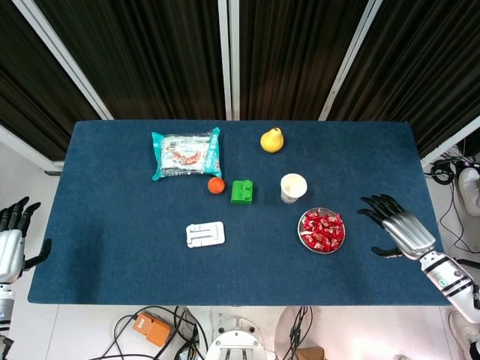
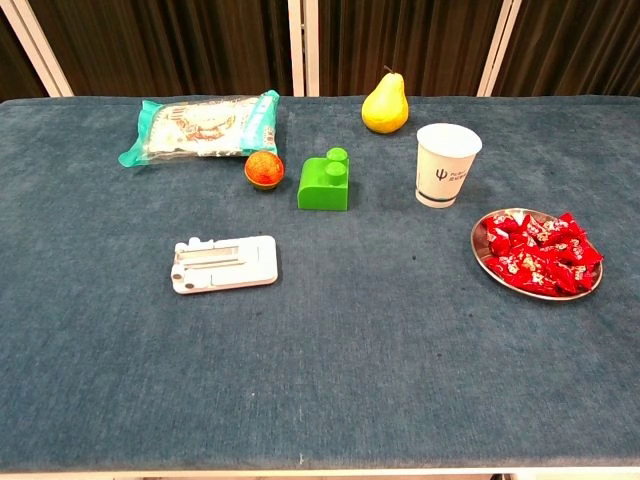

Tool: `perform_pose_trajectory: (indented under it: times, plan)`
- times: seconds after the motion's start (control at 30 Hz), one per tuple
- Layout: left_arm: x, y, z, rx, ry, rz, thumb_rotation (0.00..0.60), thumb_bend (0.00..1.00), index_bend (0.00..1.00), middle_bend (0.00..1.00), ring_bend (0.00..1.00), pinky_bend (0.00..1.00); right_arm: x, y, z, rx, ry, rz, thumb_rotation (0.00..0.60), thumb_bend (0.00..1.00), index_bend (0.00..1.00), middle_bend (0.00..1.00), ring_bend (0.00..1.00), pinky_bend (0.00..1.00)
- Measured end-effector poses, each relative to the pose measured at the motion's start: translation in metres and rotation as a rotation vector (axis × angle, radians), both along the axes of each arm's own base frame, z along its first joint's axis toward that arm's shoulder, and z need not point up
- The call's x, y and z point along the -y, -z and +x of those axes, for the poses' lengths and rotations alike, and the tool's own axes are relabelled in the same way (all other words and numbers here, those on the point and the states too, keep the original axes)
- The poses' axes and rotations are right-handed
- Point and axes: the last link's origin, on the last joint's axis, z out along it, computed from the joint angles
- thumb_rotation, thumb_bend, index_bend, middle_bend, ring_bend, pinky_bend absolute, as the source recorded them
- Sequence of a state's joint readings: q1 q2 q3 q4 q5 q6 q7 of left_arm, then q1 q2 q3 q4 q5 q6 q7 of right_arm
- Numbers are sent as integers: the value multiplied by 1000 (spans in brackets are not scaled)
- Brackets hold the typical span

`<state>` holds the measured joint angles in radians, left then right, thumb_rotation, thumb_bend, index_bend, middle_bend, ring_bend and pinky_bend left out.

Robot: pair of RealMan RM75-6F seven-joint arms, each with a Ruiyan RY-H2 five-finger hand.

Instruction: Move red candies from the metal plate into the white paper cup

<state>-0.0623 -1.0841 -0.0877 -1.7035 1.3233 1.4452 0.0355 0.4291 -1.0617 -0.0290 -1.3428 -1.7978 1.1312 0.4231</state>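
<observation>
Candies (image 2: 540, 250) heaped on plate (image 2: 483, 256) — cup (image 2: 446, 165) seemingly empty

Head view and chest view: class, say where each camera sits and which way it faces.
Head view: high above the near edge, looking straight down; shows the left hand and right hand.
Chest view: low at the near edge, looking across the table toward the curtain; no hands.
Shared: cup, plate, candies, pear.

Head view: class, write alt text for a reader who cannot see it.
A metal plate of red candies sits just in front of an upright white paper cup on a blue table. The right hand, open, hovers right of the plate.
</observation>
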Motion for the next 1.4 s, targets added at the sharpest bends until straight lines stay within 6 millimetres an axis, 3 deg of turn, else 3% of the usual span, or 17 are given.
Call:
perform_pose_trajectory:
  times: [0.17,0.6,0.97,1.23,1.4]
  plan:
    - [0,-2,-1,4,-6,17,600,341,112,0,0,0,13,16,4,2,-14,97,600,357,398,94,7,6]
    - [-1,-3,-2,10,-20,38,600,341,113,0,0,0,24,60,2,30,-56,163,600,359,497,94,7,7]
    - [0,-4,-2,13,-27,43,600,342,112,0,0,0,42,87,5,39,-62,187,600,432,515,94,7,7]
    - [0,-4,-2,14,-29,40,600,343,112,0,0,0,48,94,12,40,-90,200,600,446,516,94,7,7]
    - [0,-4,-2,16,-28,37,600,343,113,0,0,0,49,96,17,33,-111,208,600,446,428,95,7,6]
